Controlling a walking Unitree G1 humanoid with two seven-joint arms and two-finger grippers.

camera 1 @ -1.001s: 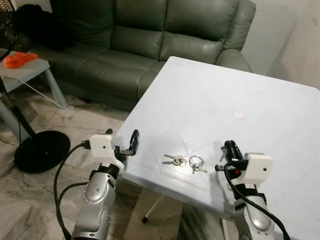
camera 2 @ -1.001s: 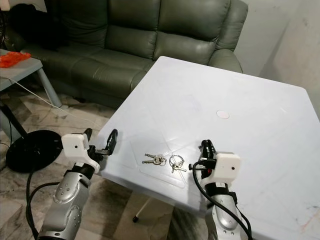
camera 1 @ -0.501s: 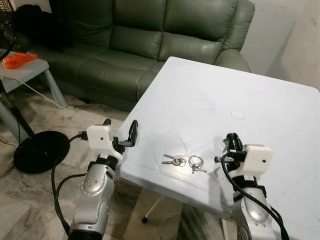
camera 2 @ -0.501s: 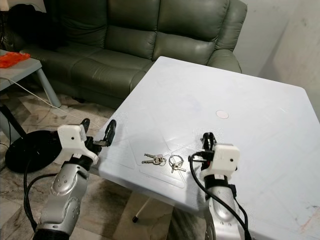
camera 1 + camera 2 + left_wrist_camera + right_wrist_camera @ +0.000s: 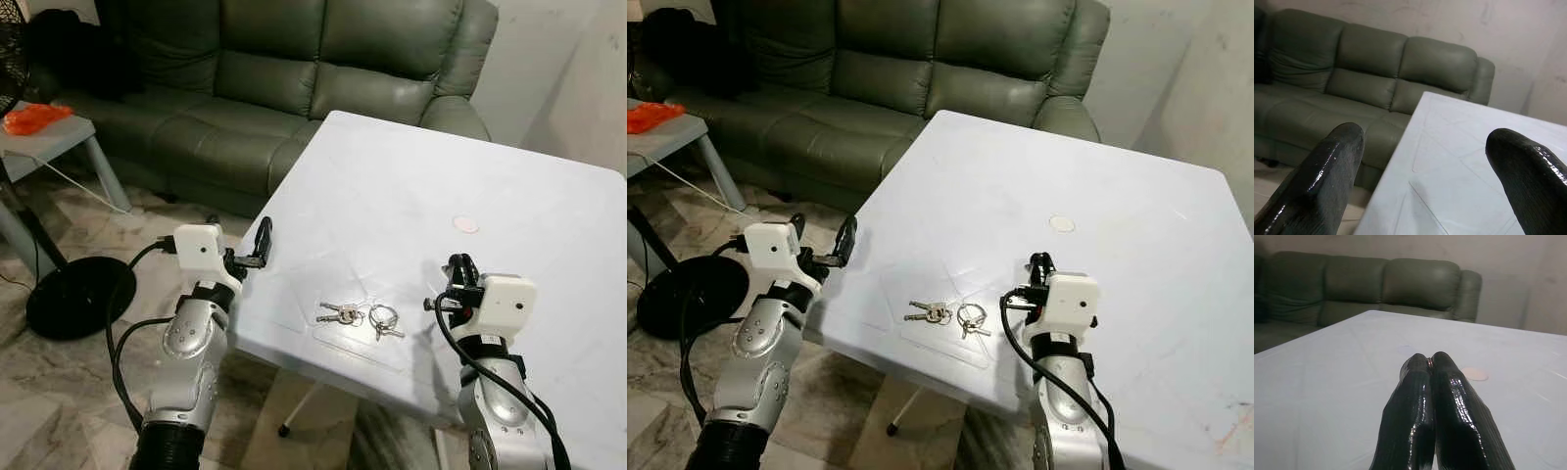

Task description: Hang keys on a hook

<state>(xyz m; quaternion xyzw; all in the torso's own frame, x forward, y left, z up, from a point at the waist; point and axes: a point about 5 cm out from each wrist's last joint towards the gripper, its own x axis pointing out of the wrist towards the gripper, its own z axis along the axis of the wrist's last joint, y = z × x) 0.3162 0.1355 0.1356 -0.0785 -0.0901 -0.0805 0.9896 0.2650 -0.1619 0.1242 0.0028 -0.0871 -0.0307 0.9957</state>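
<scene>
Two small bunches of keys (image 5: 359,315) lie side by side near the front edge of the white table (image 5: 441,196): a cluster of keys on the left and a ring with a key on the right. My left gripper (image 5: 240,245) is open and hovers at the table's left edge, left of the keys. My right gripper (image 5: 458,269) is shut on something small and thin, low over the table to the right of the keys. In the right wrist view its fingers (image 5: 1425,396) press together above the tabletop.
A green leather sofa (image 5: 294,69) stands behind the table. A round beige disc (image 5: 466,224) lies mid-table. To the left are a fan base (image 5: 78,294) on the tiled floor and a small side table (image 5: 49,132) with an orange item.
My left arm has risen and moved toward the table's left edge. My right arm has lifted slightly and shifted forward. The keys have not moved.
</scene>
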